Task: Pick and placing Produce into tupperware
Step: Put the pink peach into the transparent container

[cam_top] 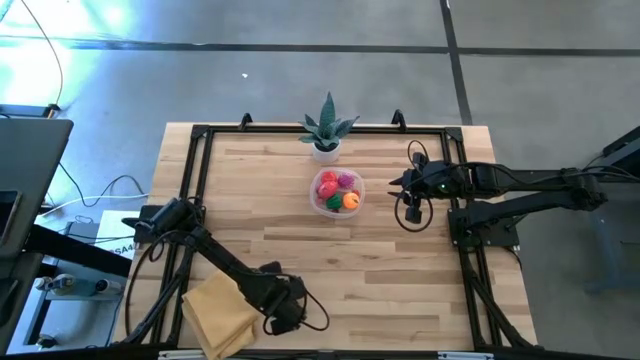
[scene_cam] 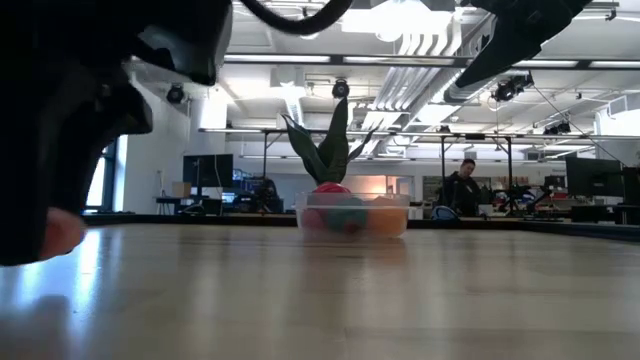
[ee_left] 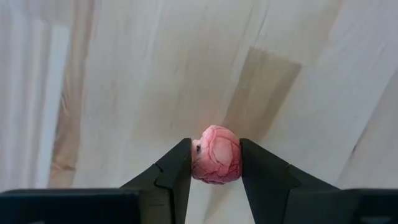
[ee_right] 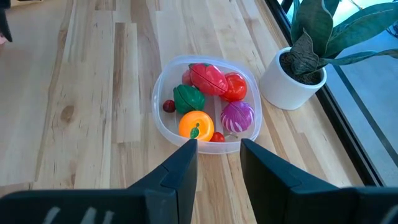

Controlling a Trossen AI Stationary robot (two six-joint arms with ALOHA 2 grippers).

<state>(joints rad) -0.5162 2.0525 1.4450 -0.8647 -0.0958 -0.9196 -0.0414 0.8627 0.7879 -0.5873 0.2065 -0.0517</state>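
Note:
The tupperware is a clear, rounded, shallow container on the table in front of the potted plant. It holds red, green, orange and purple toy produce. My right gripper hovers open just to its right, pointing at it and touching nothing. My left gripper is near the table's near edge, beside the yellow cloth, and is shut on a small pink toy fruit. In the low view the pink fruit shows under the dark left arm, close to the table top. My left gripper pinches the pink toy fruit between its two fingers, one on each side of the fruit. The fingers come from above and point down at the table. Whether the fruit still rests on the wood I cannot tell.
A green potted plant in a white pot stands just behind the container. A folded yellow cloth lies at the near left corner. A black frame runs around the table. Bare wood lies between my left gripper and the container.

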